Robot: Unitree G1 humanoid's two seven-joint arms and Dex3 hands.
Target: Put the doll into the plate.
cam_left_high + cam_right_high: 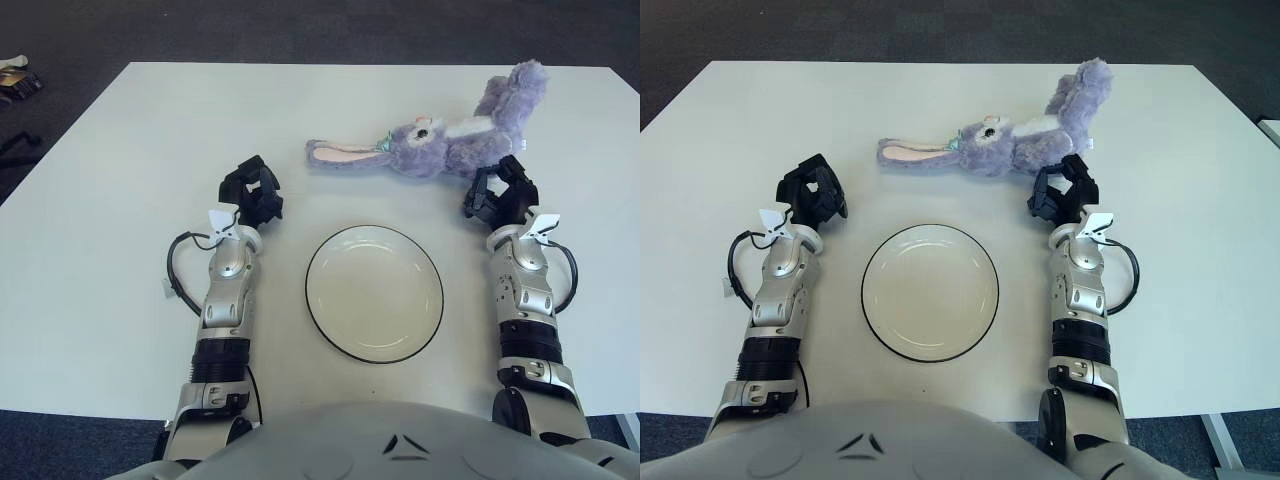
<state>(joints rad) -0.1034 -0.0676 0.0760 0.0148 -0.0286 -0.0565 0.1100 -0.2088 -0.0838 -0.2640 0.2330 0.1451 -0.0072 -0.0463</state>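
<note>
- Table [120, 200]: white, fills most of the frame; dark floor along the top edge.
- Doll [440, 145]: purple plush rabbit, upper right of centre, lying on its side, long ear stretched left, legs angled to the upper right. Not yet in the plate; it sits well above it.
- Plate [318, 305]: white with a dark rim, empty, centre frame between the two forearms, probably set there as the drop target.
- Right hand [500, 190]: just below the doll's body, likely staged for the grasp. Fingers curled, holding nothing; contact with the plush cannot be told.
- Left hand [252, 192]: left of the plate, idle, fingers curled, empty.
- Left eye view alone shows clutter on the floor, upper left corner; right eye view shows the table's right edge.
</note>
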